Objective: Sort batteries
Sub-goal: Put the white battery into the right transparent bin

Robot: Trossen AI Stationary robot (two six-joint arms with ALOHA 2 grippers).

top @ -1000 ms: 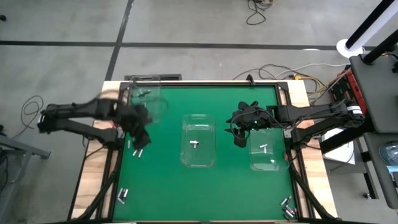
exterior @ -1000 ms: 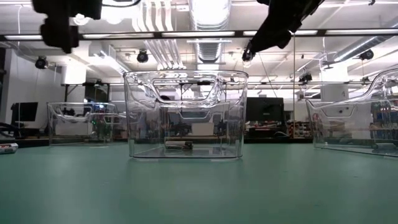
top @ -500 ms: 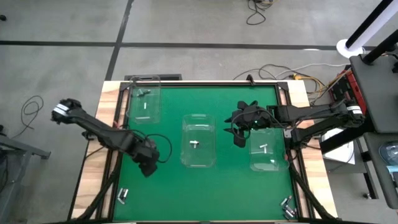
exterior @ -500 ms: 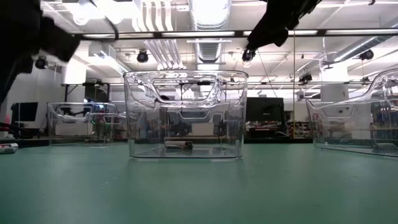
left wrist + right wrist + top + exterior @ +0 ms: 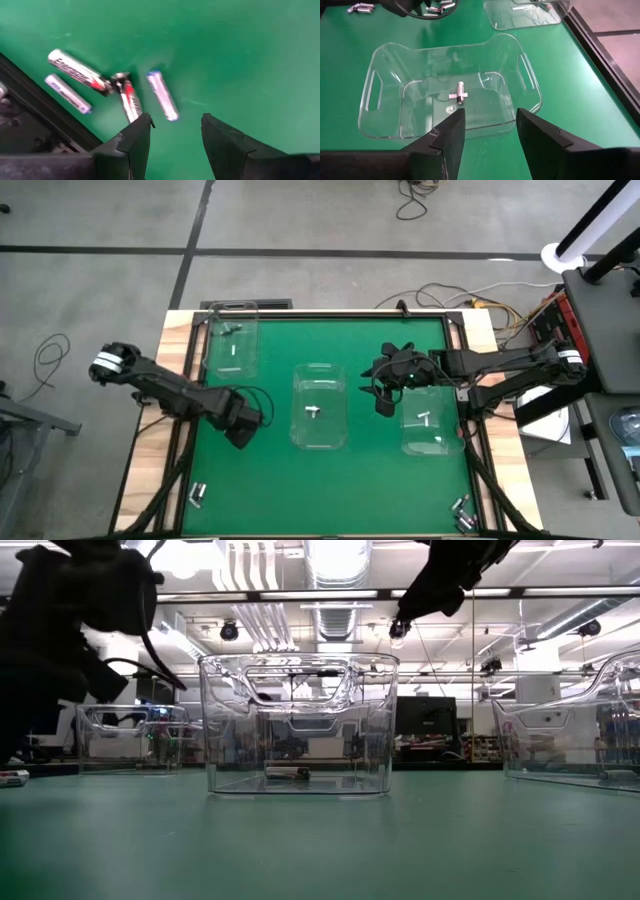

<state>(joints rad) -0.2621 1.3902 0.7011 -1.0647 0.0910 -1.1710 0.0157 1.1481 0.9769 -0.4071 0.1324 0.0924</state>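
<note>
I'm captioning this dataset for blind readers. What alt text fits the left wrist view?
Four batteries lie loose on the green table near its dark edge, just ahead of the open left gripper. Two of them touch end to end; the gripper holds nothing.

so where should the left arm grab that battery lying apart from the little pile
Grip the lone battery mid-barrel, from straight above, jaws across its width. It lies flat on the mat, clear of the touching batteries beside it. The left gripper is open and close.
</note>
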